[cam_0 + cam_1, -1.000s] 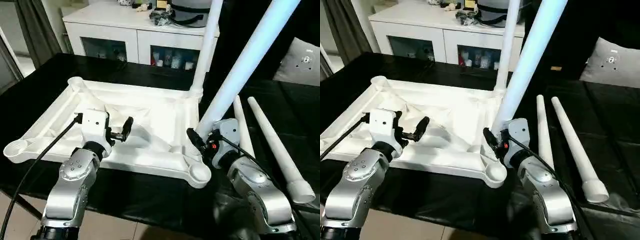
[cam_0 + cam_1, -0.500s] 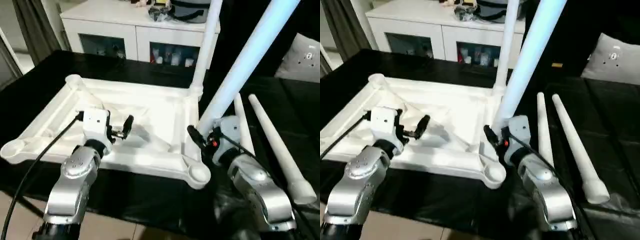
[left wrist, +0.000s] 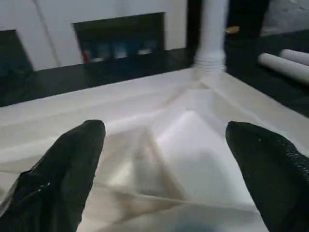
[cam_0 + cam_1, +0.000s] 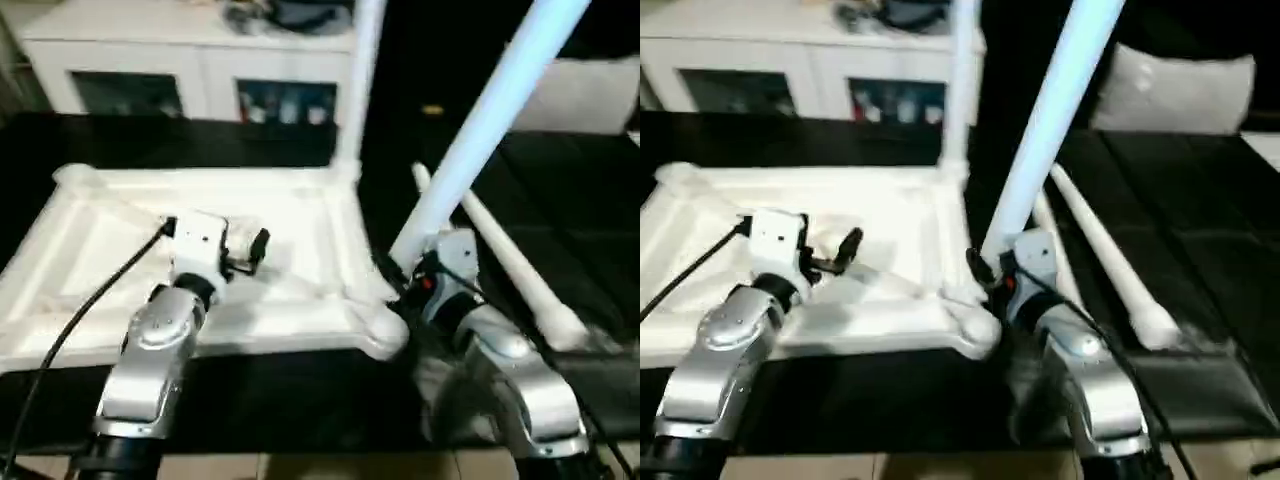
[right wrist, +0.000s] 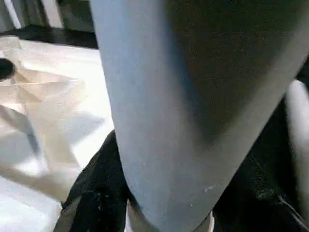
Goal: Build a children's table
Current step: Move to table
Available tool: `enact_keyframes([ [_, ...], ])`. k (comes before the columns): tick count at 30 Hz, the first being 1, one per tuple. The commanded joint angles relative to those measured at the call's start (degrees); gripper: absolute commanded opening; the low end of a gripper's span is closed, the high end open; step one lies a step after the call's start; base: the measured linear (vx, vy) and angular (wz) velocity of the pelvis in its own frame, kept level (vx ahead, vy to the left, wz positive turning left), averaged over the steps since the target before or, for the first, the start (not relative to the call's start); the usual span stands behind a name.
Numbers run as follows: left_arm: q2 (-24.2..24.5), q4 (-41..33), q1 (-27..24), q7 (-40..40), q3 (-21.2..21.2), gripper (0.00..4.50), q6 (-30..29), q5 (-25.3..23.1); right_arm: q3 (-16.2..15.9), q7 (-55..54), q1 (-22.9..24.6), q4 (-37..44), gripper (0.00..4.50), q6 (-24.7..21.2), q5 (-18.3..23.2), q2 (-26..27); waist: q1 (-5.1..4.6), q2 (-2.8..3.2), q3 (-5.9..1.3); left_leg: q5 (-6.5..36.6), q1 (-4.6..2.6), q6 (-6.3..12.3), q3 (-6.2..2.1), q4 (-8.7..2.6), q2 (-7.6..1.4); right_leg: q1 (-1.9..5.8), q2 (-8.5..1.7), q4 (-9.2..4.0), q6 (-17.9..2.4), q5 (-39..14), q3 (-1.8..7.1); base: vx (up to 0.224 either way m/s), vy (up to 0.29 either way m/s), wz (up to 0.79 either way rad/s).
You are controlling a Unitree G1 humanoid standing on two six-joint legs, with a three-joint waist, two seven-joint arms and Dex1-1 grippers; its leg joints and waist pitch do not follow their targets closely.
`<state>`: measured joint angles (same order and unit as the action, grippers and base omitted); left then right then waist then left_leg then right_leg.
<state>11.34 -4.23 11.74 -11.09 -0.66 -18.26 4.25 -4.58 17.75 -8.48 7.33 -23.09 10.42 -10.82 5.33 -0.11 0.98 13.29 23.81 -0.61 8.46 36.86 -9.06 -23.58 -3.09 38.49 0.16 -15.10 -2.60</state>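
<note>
Worktop point(image 4: 250, 390): black, matte, carrying all the parts.
Table top point(image 4: 90, 250): white plastic rectangle, underside up, ribbed, round corner sockets.
Legs: four white tapered rounds; one upright point(image 4: 355, 90) in far socket, one held leg point(image 4: 480, 120) slanting, two loose legs point(image 4: 520, 280) lying beside.
Left end effector point(image 4: 235, 250): fingers wide apart above the ribs.
Right end effector point(image 4: 405, 272): clamped on held leg's base.

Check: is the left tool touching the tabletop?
Apart. The left wrist view shows both fingers spread wide of the left tool, hovering above the tabletop.
</note>
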Motion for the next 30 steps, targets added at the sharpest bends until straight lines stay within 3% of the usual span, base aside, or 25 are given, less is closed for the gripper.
enact_keyframes([
  [1, 0.5, 0.1, 0.2, 0.0, 0.1, 4.50, 0.4, 0.0, 0.7, 0.0, -0.4, -0.4, 1.89, -0.2, -0.1, 0.0, 1.17, -1.49, -2.62, -3.2, -0.14, 4.89, -0.27, -2.28, -0.17, 4.19, -6.82, -5.75, -6.3, 25.8, 3.83, -0.086, -0.148, -0.01],
  [2, 0.4, 0.3, 0.3, -0.1, 0.1, 4.50, 0.5, -0.1, 0.9, 0.0, -0.6, -0.7, 1.89, -0.1, -0.2, -0.1, 1.32, -0.80, -2.40, 0.0, -0.92, 1.63, -0.37, -3.57, -0.65, 4.34, -5.27, -6.53, -3.1, 13.1, 2.74, -0.099, -0.121, -0.03],
  [3, 0.4, 0.4, 0.3, -0.2, 0.1, 4.50, 0.6, -0.1, 1.0, 0.0, -0.7, -0.8, 1.89, 0.0, -0.2, -0.2, 1.29, -0.44, -2.16, 2.1, -1.36, 0.93, -0.49, -4.23, -1.34, 4.00, -5.16, -7.07, -2.4, 6.2, 2.65, -0.151, -0.142, -0.04],
  [4, 0.5, 0.5, 0.4, -0.3, 0.0, 4.50, 0.6, -0.3, 1.2, 0.0, -0.9, -1.0, 1.89, 0.0, -0.2, -0.3, 1.14, 0.45, -1.69, 5.7, -1.87, -1.32, -0.63, -5.59, -2.75, 3.68, -4.46, -8.05, -1.7, -10.0, 2.35, -0.105, -0.073, 0.01],
  [6, 0.8, 0.8, 0.5, -1.0, -0.3, 4.50, 0.7, -0.5, 1.4, 0.1, -1.1, -1.3, 1.89, 0.1, -0.2, -0.4, 0.83, 0.59, -1.31, 10.7, -3.01, -2.75, -0.60, -6.51, -3.40, 2.91, -3.90, -8.94, -1.8, -19.1, 2.24, -0.091, -0.016, 0.04],
  [8, 1.5, 1.5, 0.9, -3.3, -0.8, 4.50, 0.3, 0.3, 1.8, 0.2, -1.6, -1.8, 1.89, 0.3, -0.3, -0.8, 0.49, 0.56, -1.00, 14.3, -3.22, -3.86, -0.86, -7.02, -3.63, 2.63, -4.00, -9.16, -1.9, -22.8, 2.28, -0.077, 0.008, 0.04],
  [9, 2.0, 1.7, 1.0, -4.4, -1.0, 4.50, 0.0, 0.6, 2.0, 0.1, -1.8, -2.1, 1.89, 0.5, -0.4, -0.9, 0.46, 0.74, -1.02, 14.7, -3.18, -4.14, -0.99, -7.14, -3.70, 2.64, -4.16, -9.09, -2.0, -22.7, 2.32, 0.000, 0.000, 0.00],
  [10, 2.7, 2.1, 1.2, -5.7, -1.4, 4.50, -0.2, 0.7, 2.3, 0.3, -1.9, -2.4, 1.89, 0.7, 0.1, -0.9, 0.39, 1.48, -1.17, 15.2, -3.20, -4.70, -1.35, -7.50, -4.06, 2.74, -4.33, -8.85, -3.2, -19.5, 2.38, 0.000, 0.000, 0.00],
  [12, 3.8, 2.7, 1.7, -8.1, -2.2, 4.50, -0.3, 1.2, 3.1, 0.8, -2.1, -2.8, 1.88, 0.6, 1.2, -0.9, 0.39, 1.42, -1.22, 15.3, -3.30, -4.71, -1.37, -7.60, -4.21, 2.76, -4.37, -8.82, -3.7, -18.3, 2.38, 0.000, 0.000, 0.00],
  [15, 6.7, 3.7, 3.0, -15.0, -5.0, 4.50, -0.5, 2.0, 4.3, 2.7, -2.7, -3.8, 1.88, 0.7, 2.7, -1.6, 0.67, 1.82, -1.61, 12.4, -3.12, -4.63, -1.23, -7.63, -4.19, 3.12, -4.61, -7.82, -6.9, -9.4, 2.49, 0.000, 0.000, 0.00],
  [16, 7.2, 3.7, 3.2, -16.1, -5.6, 4.50, -0.4, 1.9, 4.2, 2.9, -2.8, -4.0, 1.88, 0.8, 2.6, -1.9, 0.62, 1.75, -1.70, 10.3, -2.80, -4.33, -0.98, -7.50, -4.08, 3.44, -4.64, -7.29, -8.2, -4.0, 2.42, 0.000, 0.000, 0.00],
  [17, 9.0, 4.2, 4.1, -20.5, -7.8, 4.50, 0.0, 1.8, 5.3, 4.2, -3.5, -4.8, 1.88, 0.4, 4.3, -2.1, 0.71, 1.75, -1.76, 9.8, -2.85, -4.23, -0.90, -7.39, -4.06, 3.46, -4.71, -7.12, -8.6, -2.7, 2.43, 0.000, 0.000, 0.00],
  [21, 10.7, 5.0, 5.2, -24.3, -9.6, 4.50, 0.1, 1.3, 6.3, 4.1, -4.5, -6.2, 1.88, 1.6, 4.4, -2.2, 0.74, 1.81, -2.14, 5.0, -2.73, -3.02, -0.59, -6.84, -3.88, 3.81, -4.75, -6.27, -10.2, 4.7, 2.35, 0.000, 0.000, 0.00],
  [22, 11.6, 5.4, 5.8, -26.7, -10.6, 4.50, 0.0, 1.5, 6.6, 4.3, -4.8, -6.2, 1.88, 0.6, 4.8, -2.5, 0.82, 2.29, -2.25, 4.0, -2.74, -2.80, -0.57, -6.69, -3.82, 3.88, -4.84, -6.01, -10.7, 6.7, 2.30, 0.000, 0.000, 0.00],
  [24, 13.0, 5.8, 6.9, -31.1, -12.1, 4.50, -0.1, 2.1, 7.0, 5.7, -5.1, -6.1, 1.88, -1.0, 5.8, -3.3, 0.80, 1.90, -2.23, 3.5, -2.76, -2.28, -0.45, -6.68, -3.73, 4.12, -4.80, -6.02, -10.9, 7.2, 2.30, 0.000, 0.000, 0.00],
  [27, 14.9, 5.7, 8.3, -37.7, -14.2, 4.50, -0.9, 4.0, 7.9, 9.8, -5.5, -4.8, 1.88, -1.2, 9.0, -4.2, 1.02, 2.07, -1.95, 5.3, -2.82, -1.99, -0.25, -6.74, -3.85, 4.04, -5.06, -6.37, -11.4, 4.0, 2.38, 0.000, 0.000, 0.00],
  [28, 16.2, 6.3, 9.2, -41.6, -16.0, 4.21, -0.7, 4.1, 7.9, 12.7, -5.4, -3.6, 1.88, -2.1, 11.0, -5.2, 1.16, 2.18, -1.91, 6.7, -2.97, -2.10, -0.30, -6.87, -3.96, 4.04, -5.11, -6.53, -11.3, 1.3, 2.39, 0.000, 0.000, 0.00],
  [30, 16.7, 6.9, 9.7, -43.2, -17.1, 4.14, -0.5, 3.6, 7.6, 14.3, -5.3, -3.0, 1.88, -3.0, 11.9, -5.9, 1.19, 2.50, -1.80, 7.4, -3.04, -2.30, -0.32, -6.96, -4.11, 3.91, -5.07, -6.52, -11.2, 0.1, 2.41, 0.000, 0.000, 0.00],
])
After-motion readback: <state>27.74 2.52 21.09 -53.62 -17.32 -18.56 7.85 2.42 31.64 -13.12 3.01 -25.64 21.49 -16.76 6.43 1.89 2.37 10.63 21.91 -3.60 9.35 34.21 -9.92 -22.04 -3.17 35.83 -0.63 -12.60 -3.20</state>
